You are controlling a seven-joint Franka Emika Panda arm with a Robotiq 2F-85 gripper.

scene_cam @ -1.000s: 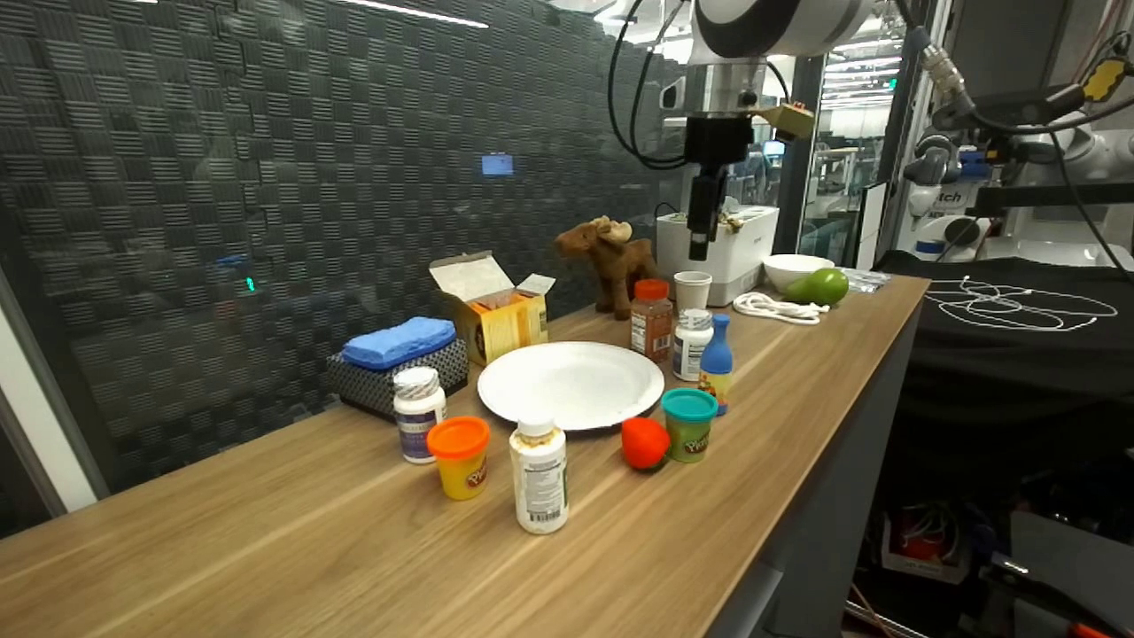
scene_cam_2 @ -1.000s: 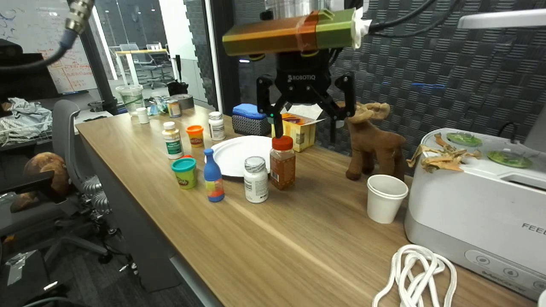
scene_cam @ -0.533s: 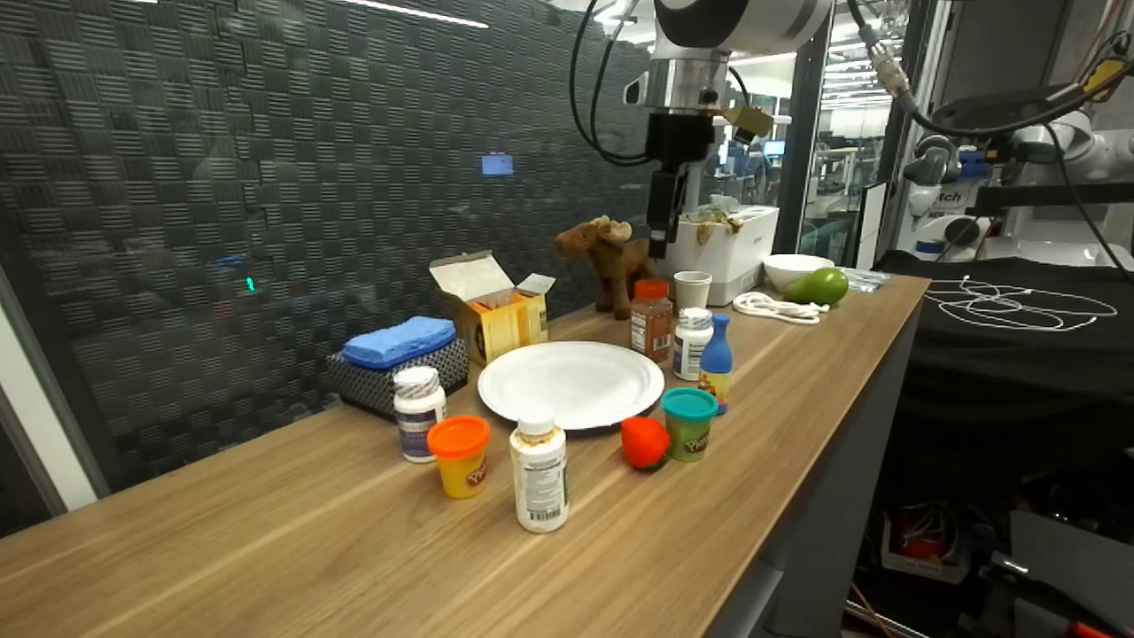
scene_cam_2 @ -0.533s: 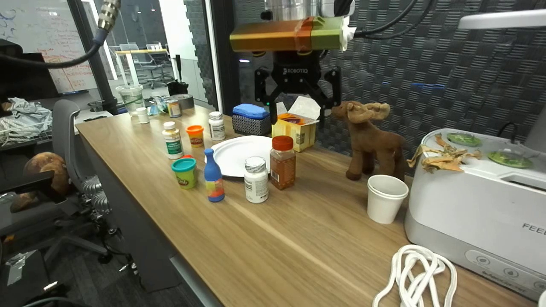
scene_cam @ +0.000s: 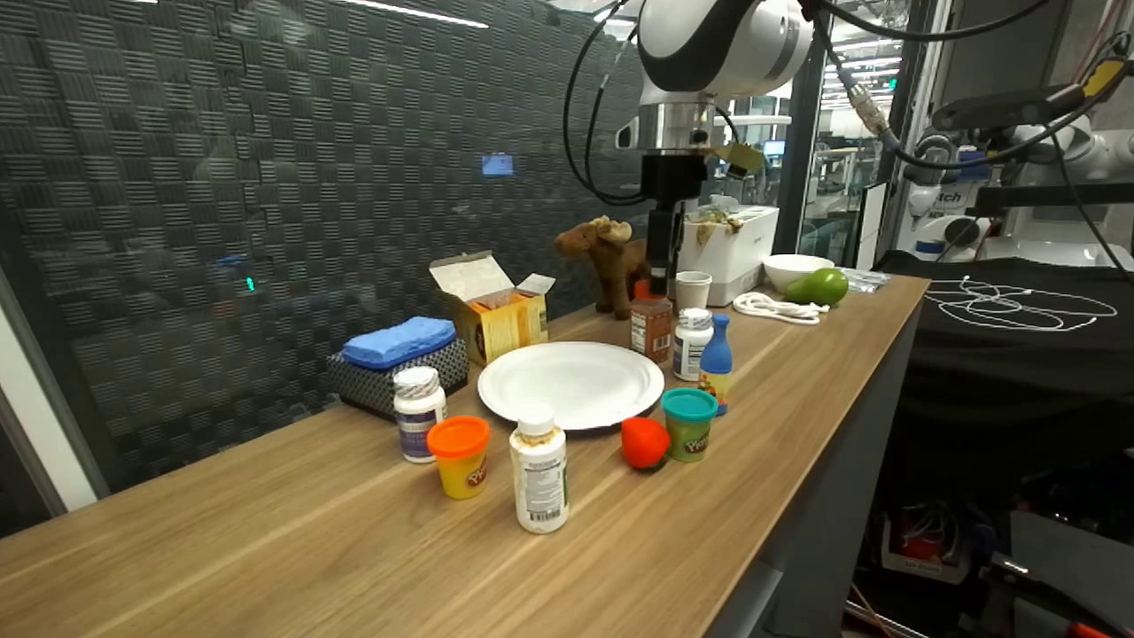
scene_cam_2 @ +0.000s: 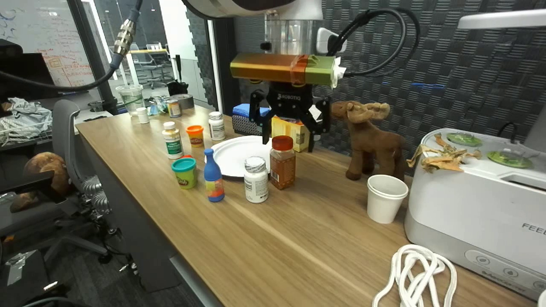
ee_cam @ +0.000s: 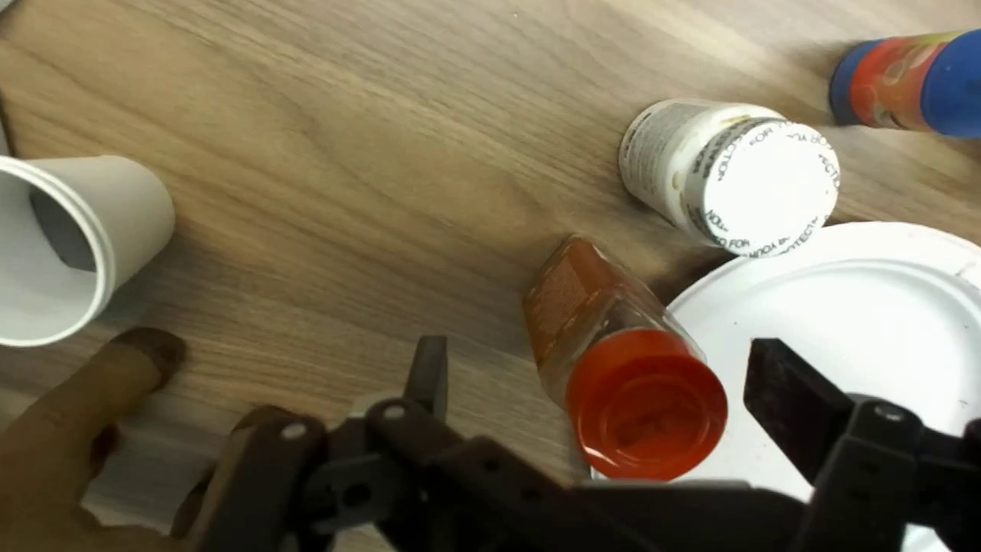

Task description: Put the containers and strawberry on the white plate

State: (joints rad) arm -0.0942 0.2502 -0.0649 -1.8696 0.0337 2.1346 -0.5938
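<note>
Broadly, a long wooden table [scene_cam: 266, 567] runs through both exterior views, and over it hangs the robot arm [scene_cam: 709, 53], wrist pointing down. Next come a white appliance [scene_cam_2: 473, 204] and a plush moose [scene_cam_2: 373, 138], both along the dark wall [scene_cam: 221, 221]. The white plate [scene_cam: 571, 385] lies flat on the table, a yellow box [scene_cam: 505, 332] with raised flaps standing near it. The gripper [scene_cam_2: 288, 146] holds its fingers [ee_cam: 797, 406] spread, and in the wrist view the top of a red-lidded spice jar [ee_cam: 625, 364] shows between them, a gap on either side (whether the tips are level with it, I cannot tell). That jar stands upright on the table, just beside the plate. Near it are a blue bottle [scene_cam_2: 213, 177] and a white pill bottle [scene_cam_2: 256, 183]. Elsewhere near the plate, in an exterior view, stand a tall white bottle [scene_cam: 539, 483], a purple-labelled bottle [scene_cam: 420, 421] and, smaller, an orange-lidded tub [scene_cam: 461, 461]. A teal-lidded tub [scene_cam: 688, 430] stands upright near the plate too. Smallest of the lot, the red strawberry [scene_cam: 645, 443] rests on the table just beside that tub (touching or apart, I cannot tell).
</note>
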